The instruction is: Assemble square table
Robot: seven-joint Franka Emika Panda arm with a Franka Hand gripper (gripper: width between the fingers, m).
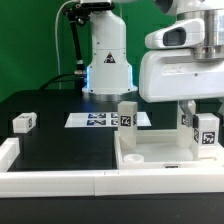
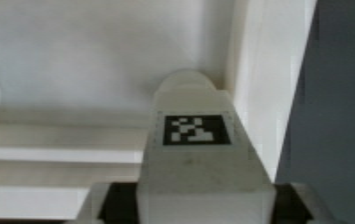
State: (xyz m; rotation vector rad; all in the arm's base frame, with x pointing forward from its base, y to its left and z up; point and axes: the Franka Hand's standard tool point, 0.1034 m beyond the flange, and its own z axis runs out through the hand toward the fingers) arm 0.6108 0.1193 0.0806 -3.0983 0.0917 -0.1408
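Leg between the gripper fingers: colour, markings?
White leg with a black-and-white tag; clearest in the wrist view.

The gripper (image 2: 195, 205) has a leg (image 2: 195, 130) filling the gap between its jaws, so nothing else fits there. Just beside it, the raised rim (image 2: 245, 70) of the panel (image 1: 150, 158) bars a low sideways pass, and past the rim lies bare black table (image 2: 334, 110). Toward the exterior view's left of the gripper a second leg (image 1: 127, 113) stands upright by the panel's corner. Beyond that the table is open as far as a third leg (image 1: 23, 122). A low wall (image 1: 60, 180) closes the near edge.
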